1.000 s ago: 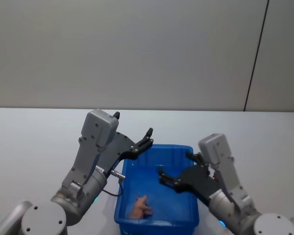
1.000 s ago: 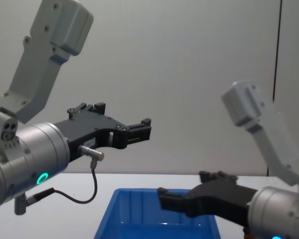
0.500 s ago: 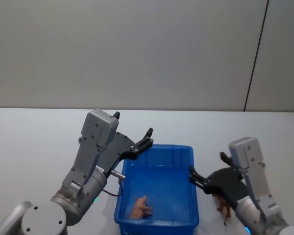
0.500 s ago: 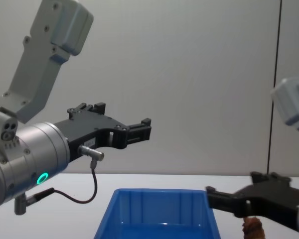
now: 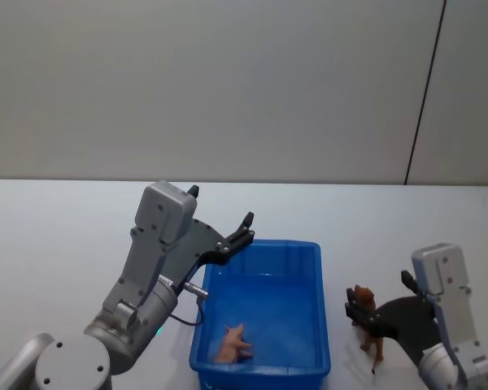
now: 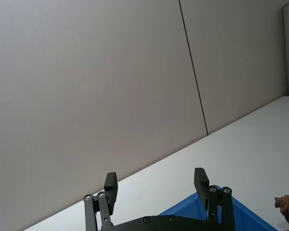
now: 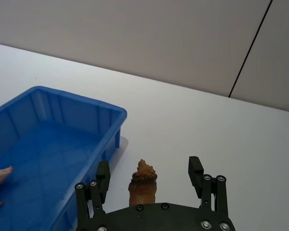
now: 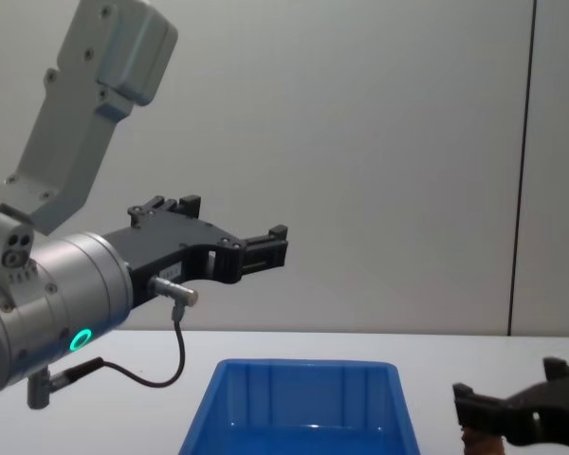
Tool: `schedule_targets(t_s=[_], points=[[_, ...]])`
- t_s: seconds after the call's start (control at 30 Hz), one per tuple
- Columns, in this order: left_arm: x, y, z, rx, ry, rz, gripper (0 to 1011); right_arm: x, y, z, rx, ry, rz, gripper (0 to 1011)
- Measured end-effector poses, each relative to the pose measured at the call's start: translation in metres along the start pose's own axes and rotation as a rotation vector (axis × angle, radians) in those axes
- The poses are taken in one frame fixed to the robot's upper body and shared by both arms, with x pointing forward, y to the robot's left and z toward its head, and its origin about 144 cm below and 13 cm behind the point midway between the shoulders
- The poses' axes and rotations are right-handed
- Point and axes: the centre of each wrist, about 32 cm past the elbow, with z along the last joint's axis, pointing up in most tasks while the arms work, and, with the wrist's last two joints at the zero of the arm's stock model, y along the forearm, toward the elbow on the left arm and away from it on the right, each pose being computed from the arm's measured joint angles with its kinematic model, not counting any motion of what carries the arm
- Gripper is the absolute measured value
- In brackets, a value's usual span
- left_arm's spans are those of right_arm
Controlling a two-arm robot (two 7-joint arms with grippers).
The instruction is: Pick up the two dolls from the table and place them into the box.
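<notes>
Reddish-brown doll upright on table, between spread fingers of right gripper, touching neither. Box just to that gripper's left, pale peach doll lying inside at near end. Left gripper apart and empty, raised above box's far left corner.

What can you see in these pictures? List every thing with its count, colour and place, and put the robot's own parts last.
box: one, bright blue, on the table between the arms
peach doll: one, pale peach, lying inside the box
brown doll: one, reddish-brown, upright on the table right of the box
table: one, white, under everything
wall: one, grey, behind the table
left gripper: one, black, jaws open, raised over the box's left side
right gripper: one, black, jaws open either side of the brown doll
</notes>
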Motion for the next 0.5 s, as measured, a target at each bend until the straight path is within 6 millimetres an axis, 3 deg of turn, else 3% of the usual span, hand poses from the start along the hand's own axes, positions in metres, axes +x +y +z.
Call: schedule_targets(t_s=[0.5], points=[[0.0,0.0,0.0,0.0,0.0,0.0,1001,-0.001,0.0,-0.02,-0.076,0.046,-0.013,1001]])
